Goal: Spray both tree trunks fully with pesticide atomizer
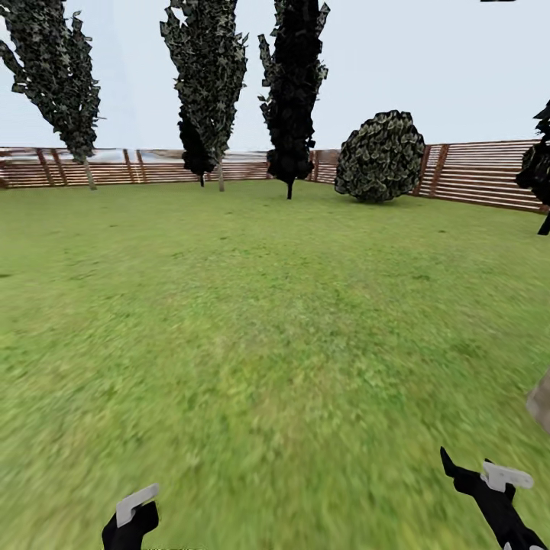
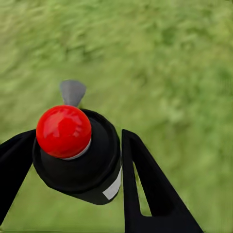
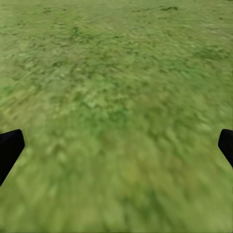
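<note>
Left gripper (image 2: pixel 77 160): clamped on the pesticide atomizer (image 2: pixel 77 155), one black finger at each side of the body.
Atomizer pose: the red cap (image 2: pixel 63 131) faces the wrist camera; the grey nozzle (image 2: pixel 73 91) projects beyond the fingertips, along the fingers' line and away from the arm.
Right gripper (image 3: pixel 116 145): fingers spread wide apart, nothing between them, grass lawn (image 3: pixel 116 87) beyond.
Nearer arm: the left arm carries the sprayer, so the coming move belongs to it.
Target bearing: no grey-brown mottled trunk stands ahead of the nozzle. A pale grey-brown shape (image 1: pixel 540 399) sits off to the right-gripper side in the head view; it may be a tree trunk, but too little of it shows to tell.
Far field: dark conifers (image 1: pixel 292 92), a round bush (image 1: pixel 380 156) and the slat fence (image 1: pixel 481 174) lie well beyond both grippers.
Judgement: the robot probably needs to turn right before spraying.
</note>
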